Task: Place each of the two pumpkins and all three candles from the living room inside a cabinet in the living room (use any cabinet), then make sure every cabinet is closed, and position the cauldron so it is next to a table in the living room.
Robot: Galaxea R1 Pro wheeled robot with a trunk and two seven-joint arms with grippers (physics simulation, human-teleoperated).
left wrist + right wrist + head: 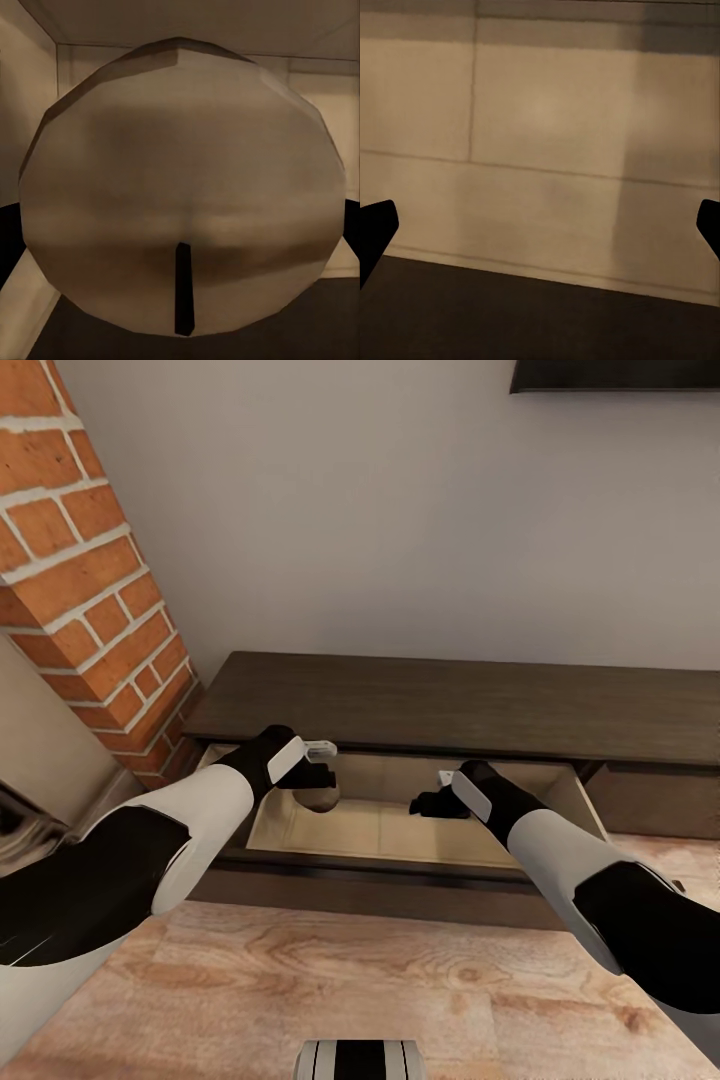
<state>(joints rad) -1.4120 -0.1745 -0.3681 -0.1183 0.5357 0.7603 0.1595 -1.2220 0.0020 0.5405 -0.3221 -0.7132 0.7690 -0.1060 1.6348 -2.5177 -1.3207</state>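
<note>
The cabinet [450, 700] is a long, low dark-brown unit against the wall, with one drawer [400, 832] pulled out toward me, pale beige inside. My left gripper [318, 784] hovers over the drawer's left end, shut on a tan candle [322, 799]. In the left wrist view the candle [180, 187] sits very close, its round pale top and dark wick facing the camera, with black fingers [6, 232] at its sides. Over the middle of the drawer my right gripper [428, 805] is open, its fingertips [375, 229] wide apart with nothing between them.
A red brick column [90, 560] stands close on the left beside the cabinet's end. A closed dark front panel [660, 800] lies right of the drawer. Light wooden floor [350, 980] runs between me and the cabinet. A dark shelf [610, 375] hangs high on the wall.
</note>
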